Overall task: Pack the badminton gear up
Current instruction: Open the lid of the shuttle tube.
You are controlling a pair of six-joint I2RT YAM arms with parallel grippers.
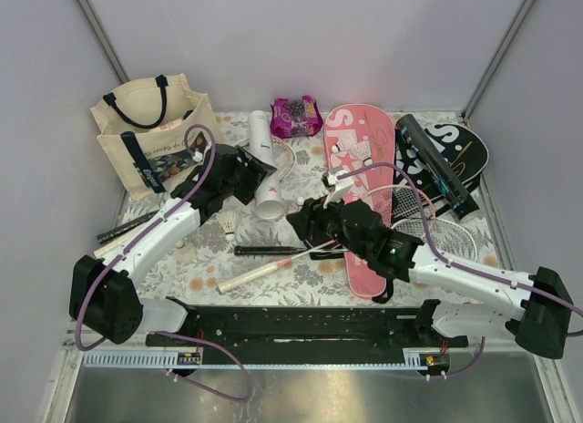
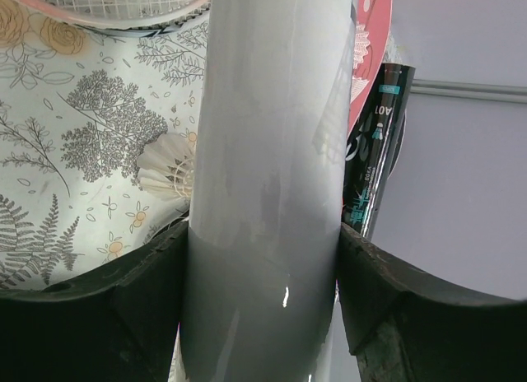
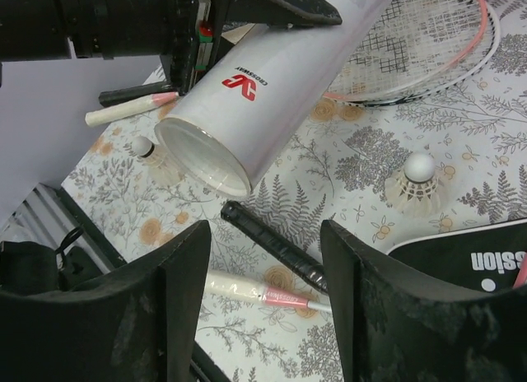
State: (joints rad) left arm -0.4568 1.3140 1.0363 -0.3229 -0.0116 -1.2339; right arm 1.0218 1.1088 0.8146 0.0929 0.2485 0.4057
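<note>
At centre, left fingers (image 2: 99, 316) clamp white tube (image 2: 272, 151); right fingers (image 3: 165, 316) spread.

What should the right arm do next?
Probably swing the open right gripper over the shuttlecock by the black cover and lower: its fingers are empty, and the left gripper holds the tube, mouth open, ready to load.

Two racket heads (image 1: 446, 233); four shuttlecocks (image 3: 416, 188); two tubes (image 1: 263, 139); two covers (image 1: 360, 159); one tote (image 1: 150, 122); one packet (image 1: 296, 116).
</note>
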